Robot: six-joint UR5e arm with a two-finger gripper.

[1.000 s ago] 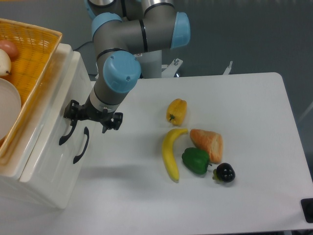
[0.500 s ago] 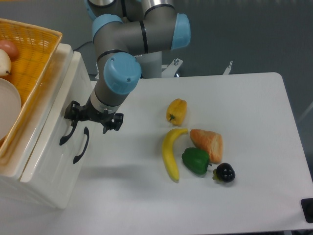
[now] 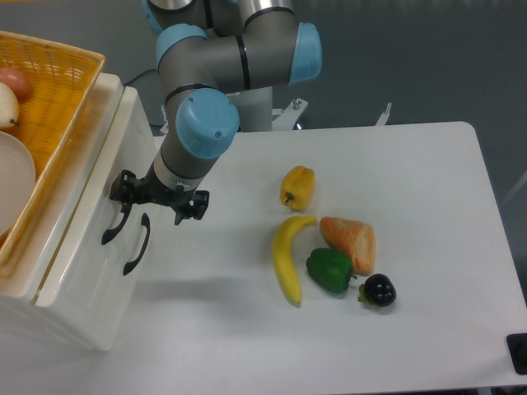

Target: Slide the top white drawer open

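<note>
The top white drawer (image 3: pixel 82 234) is the upper front panel of the white cabinet (image 3: pixel 99 325) at the left edge of the table. Its black curved handle (image 3: pixel 111 230) lies just left of the lower drawer's matching handle (image 3: pixel 138 244). My gripper (image 3: pixel 130 202) hangs from the grey and blue arm and presses against the cabinet front. It is shut on the upper end of the top drawer's handle. The fingertips are mostly hidden behind the black gripper body. The drawer stands only slightly out from the cabinet.
A yellow wicker basket (image 3: pixel 58 90) holding a white plate and fruit sits on the cabinet top. On the table to the right lie a yellow pepper (image 3: pixel 297 187), a banana (image 3: pixel 286 259), a bread piece (image 3: pixel 349 242), a green pepper (image 3: pixel 330 270) and a dark eggplant (image 3: pixel 379 290).
The gripper has crept a few pixels to the right, away from the cabinet, and the top drawer's handle has come along with it.
</note>
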